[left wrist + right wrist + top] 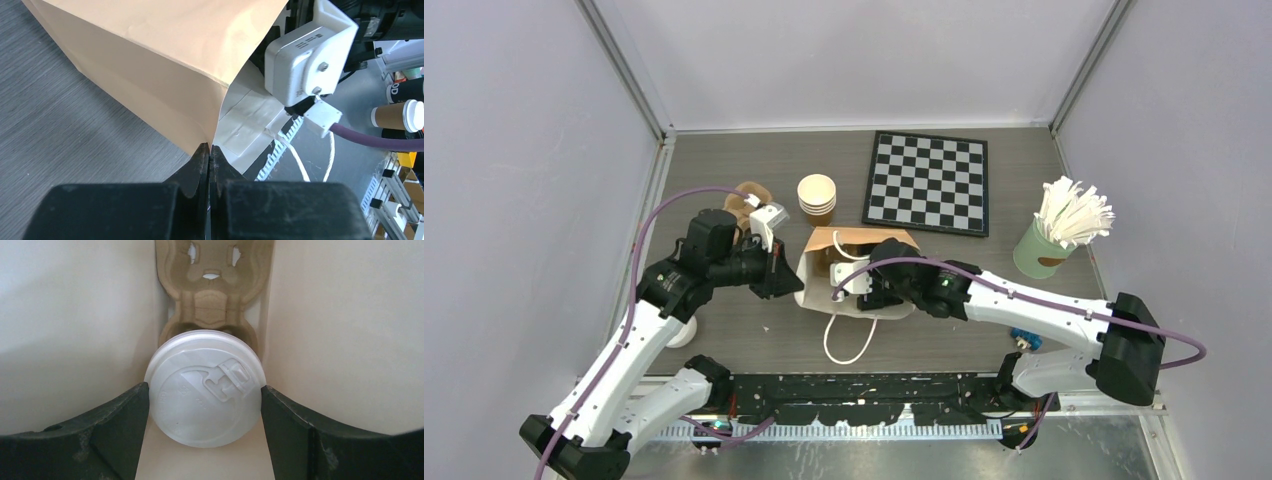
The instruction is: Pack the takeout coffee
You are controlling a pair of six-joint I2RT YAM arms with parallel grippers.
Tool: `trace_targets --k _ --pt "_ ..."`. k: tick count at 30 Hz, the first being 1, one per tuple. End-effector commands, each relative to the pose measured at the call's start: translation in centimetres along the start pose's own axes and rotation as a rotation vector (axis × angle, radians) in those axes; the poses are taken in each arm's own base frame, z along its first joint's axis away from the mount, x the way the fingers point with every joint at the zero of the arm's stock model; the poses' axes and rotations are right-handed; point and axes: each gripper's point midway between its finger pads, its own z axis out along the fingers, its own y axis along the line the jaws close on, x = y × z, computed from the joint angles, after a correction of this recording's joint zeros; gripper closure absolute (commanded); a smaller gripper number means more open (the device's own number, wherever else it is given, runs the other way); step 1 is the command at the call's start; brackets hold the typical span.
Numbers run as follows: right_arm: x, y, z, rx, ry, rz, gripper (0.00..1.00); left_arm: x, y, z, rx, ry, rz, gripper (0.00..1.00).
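Observation:
The brown paper bag (816, 285) lies open-mouthed at the table's centre. My left gripper (209, 147) is shut on the bag's rim (150, 65), pinching the paper edge. My right gripper (204, 390) reaches inside the bag. The takeout coffee (200, 405) shows its round white lid between the fingers, and both fingertips (135, 405) touch the lid's sides. The cup sits in the near pocket of a moulded cardboard carrier (212, 290) inside the bag. Its tan body is hidden below the lid. From above, the right wrist (894, 280) covers the cup.
A stack of lidless tan cups (817, 195) stands behind the bag, a chessboard (927, 182) to their right. A green holder of white sticks (1046, 250) is at far right. A brown carrier piece (746, 198) sits behind my left arm, a white lid (682, 335) beneath it.

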Motion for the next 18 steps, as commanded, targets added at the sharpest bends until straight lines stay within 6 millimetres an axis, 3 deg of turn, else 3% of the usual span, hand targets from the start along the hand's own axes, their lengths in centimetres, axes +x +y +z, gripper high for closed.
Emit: trace_targets --k 1,18 --pt "0.1 -0.9 0.5 0.046 0.0 -0.011 0.24 -1.2 -1.3 -0.5 0.053 -0.042 0.051 1.0" --pt "1.2 0.2 1.9 0.03 0.024 -0.022 0.24 -0.4 -1.7 -0.1 0.096 -0.021 0.008 1.0"
